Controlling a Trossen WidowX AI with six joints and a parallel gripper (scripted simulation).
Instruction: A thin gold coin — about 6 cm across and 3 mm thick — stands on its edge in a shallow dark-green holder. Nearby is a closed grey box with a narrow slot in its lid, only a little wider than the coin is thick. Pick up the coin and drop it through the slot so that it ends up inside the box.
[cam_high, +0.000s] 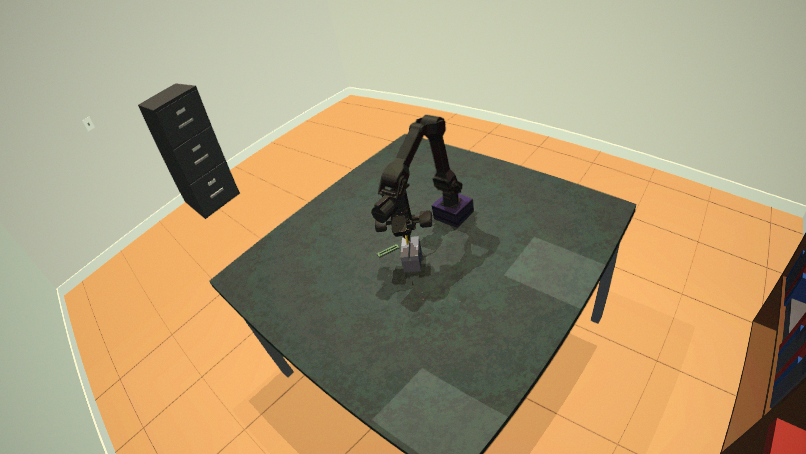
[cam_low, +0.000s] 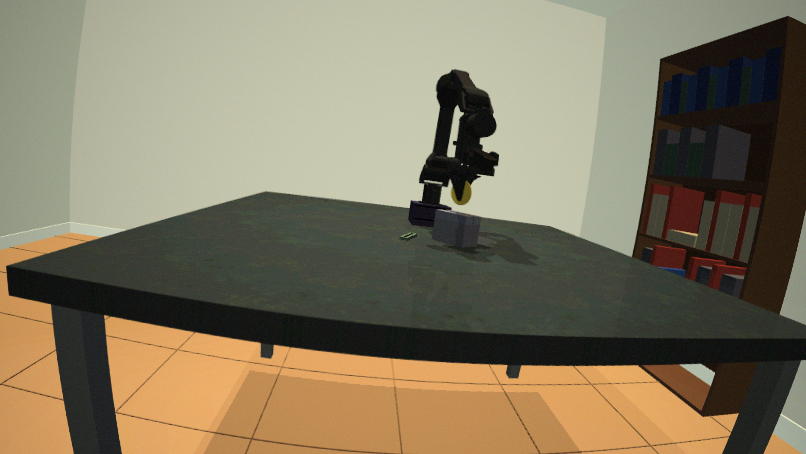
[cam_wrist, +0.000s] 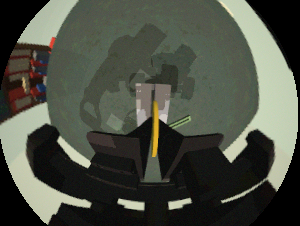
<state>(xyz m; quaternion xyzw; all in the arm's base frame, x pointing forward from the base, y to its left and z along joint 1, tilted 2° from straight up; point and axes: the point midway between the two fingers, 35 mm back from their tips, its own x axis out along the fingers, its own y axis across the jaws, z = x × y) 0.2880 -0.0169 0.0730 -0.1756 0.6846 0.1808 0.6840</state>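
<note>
My gripper (cam_high: 406, 234) (cam_low: 460, 200) (cam_wrist: 153, 119) is shut on the gold coin (cam_low: 468, 194) (cam_wrist: 155, 132), which stands upright on edge between the fingertips. The closed grey box (cam_high: 411, 263) (cam_low: 455, 230) (cam_wrist: 163, 95) stands below the coin. In the exterior view a small gap shows between the coin's lower edge and the lid. The slot (cam_wrist: 153, 92) is a dark line along the lid, and the coin looks nearly in line with it in the wrist view. The coin hides part of the lid. The green holder (cam_high: 387, 250) (cam_low: 408, 236) (cam_wrist: 180, 122) lies beside the box, empty.
The arm's purple base (cam_high: 452, 209) (cam_low: 420, 214) stands behind the box on the dark green table (cam_high: 338, 315) (cam_low: 282, 270). A filing cabinet (cam_high: 186, 152) and a bookshelf (cam_low: 772, 140) stand away from the table.
</note>
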